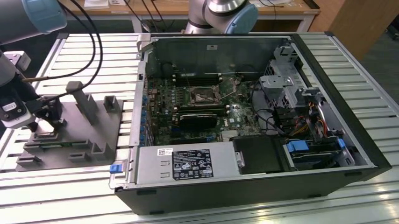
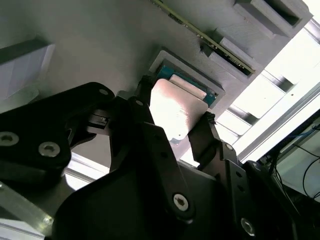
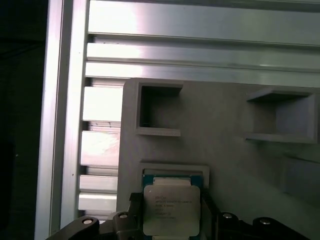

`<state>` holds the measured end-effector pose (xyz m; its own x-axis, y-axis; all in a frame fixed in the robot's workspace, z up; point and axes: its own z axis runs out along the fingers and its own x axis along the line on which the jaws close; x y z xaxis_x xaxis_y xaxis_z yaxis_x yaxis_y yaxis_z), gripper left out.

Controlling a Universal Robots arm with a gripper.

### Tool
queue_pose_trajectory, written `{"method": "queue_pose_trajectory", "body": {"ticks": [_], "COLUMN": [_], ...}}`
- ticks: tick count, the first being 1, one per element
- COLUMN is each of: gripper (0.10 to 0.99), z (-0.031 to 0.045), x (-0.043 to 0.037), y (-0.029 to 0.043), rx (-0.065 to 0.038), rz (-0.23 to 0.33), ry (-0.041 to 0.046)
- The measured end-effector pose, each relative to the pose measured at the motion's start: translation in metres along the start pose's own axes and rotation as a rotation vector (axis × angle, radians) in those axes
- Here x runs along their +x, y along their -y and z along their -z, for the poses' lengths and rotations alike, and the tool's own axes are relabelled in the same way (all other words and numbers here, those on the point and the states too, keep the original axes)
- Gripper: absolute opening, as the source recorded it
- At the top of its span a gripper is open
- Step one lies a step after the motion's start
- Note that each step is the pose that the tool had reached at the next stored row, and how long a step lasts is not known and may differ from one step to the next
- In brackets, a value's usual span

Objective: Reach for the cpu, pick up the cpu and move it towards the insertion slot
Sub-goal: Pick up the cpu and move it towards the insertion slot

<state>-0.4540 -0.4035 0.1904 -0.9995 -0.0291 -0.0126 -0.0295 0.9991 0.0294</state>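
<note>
Evidently the gripper (image 2: 175, 107) is picking up: narrowed to chip width, it is pinching the cpu (image 3: 171, 207) by opposite edges on the grey fixture (image 1: 81, 140). In the exterior view the insertion slot (image 1: 204, 95) is sitting near the centre, likely demanding a level lift.

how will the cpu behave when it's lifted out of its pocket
Probably stiff: the cpu is a flat metal-topped plate. Likely slippery, as that top gleams smooth. Seated in a pocket of the grey fixture, it may catch if lifted tilted.
</note>
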Motion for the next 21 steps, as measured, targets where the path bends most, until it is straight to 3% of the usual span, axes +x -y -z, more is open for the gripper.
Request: {"method": "queue_pose_trajectory", "body": {"ticks": [21], "gripper": [0.545], "z": [0.0260], "x": [-0.0003], "y": [-0.0008], "rx": [0.000], "rz": [0.000], "ry": [0.0006]}}
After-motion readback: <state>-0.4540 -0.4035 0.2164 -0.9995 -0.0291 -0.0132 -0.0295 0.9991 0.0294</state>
